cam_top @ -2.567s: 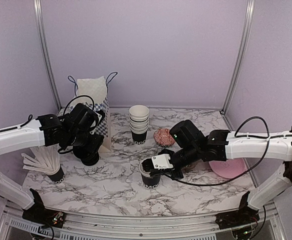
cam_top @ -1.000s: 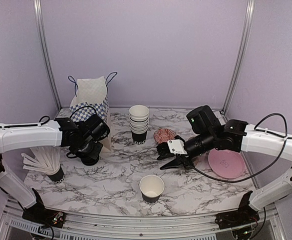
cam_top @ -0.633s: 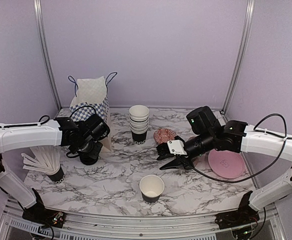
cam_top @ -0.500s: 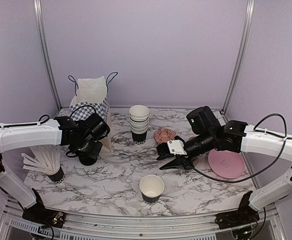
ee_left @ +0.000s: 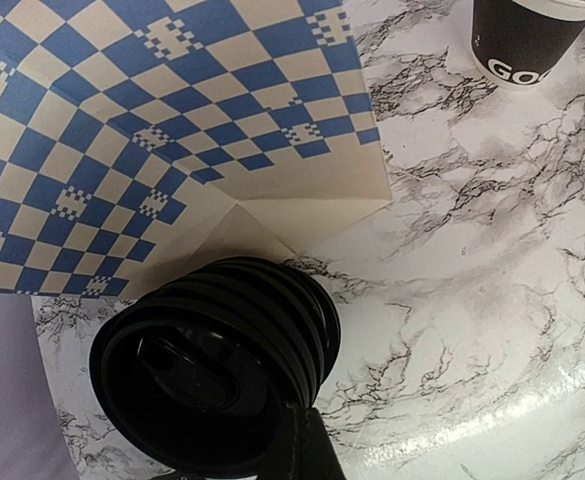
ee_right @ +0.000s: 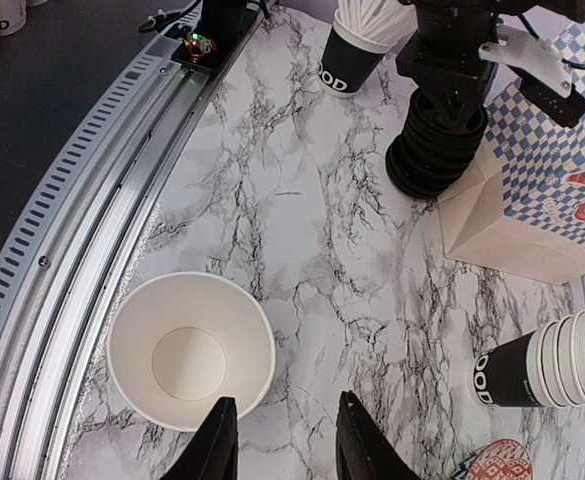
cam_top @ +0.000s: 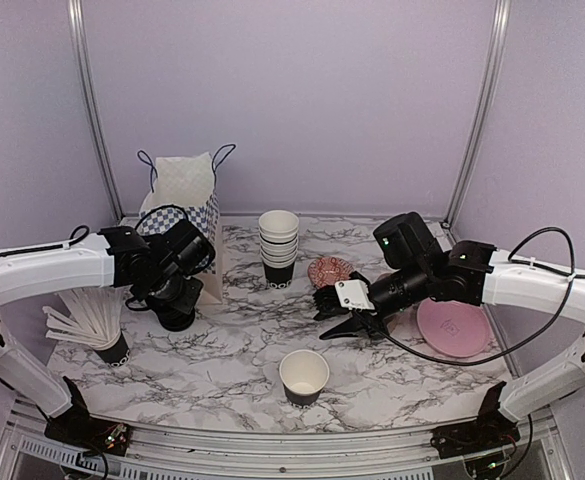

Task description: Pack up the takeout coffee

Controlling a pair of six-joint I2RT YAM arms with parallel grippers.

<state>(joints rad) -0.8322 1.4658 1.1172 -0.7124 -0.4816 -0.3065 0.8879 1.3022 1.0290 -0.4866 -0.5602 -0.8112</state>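
The takeout coffee cup (cam_top: 304, 375) stands alone near the front edge, black outside, white inside, with no lid on it. In the right wrist view the cup (ee_right: 192, 350) sits just left of my open right gripper (ee_right: 284, 445), which hovers above the marble behind the cup (cam_top: 337, 318) and holds nothing. A stack of black lids (cam_top: 179, 317) stands at the foot of the blue-checked paper bag (cam_top: 182, 215). My left gripper (cam_top: 177, 293) sits on top of this stack. In the left wrist view it (ee_left: 302, 445) is pinched shut on the rim of the top lid (ee_left: 202, 395).
A tall stack of white-rimmed cups (cam_top: 278, 248) stands at the back centre. A cup of white sticks (cam_top: 97, 330) is at the far left. A small red patterned dish (cam_top: 328, 270) and a pink plate (cam_top: 452, 328) lie on the right. The bag's base (ee_left: 302, 205) touches the lid stack.
My right gripper has let go of the cup and drawn back to the right, then stayed still. My left gripper has closed on the top lid's rim.
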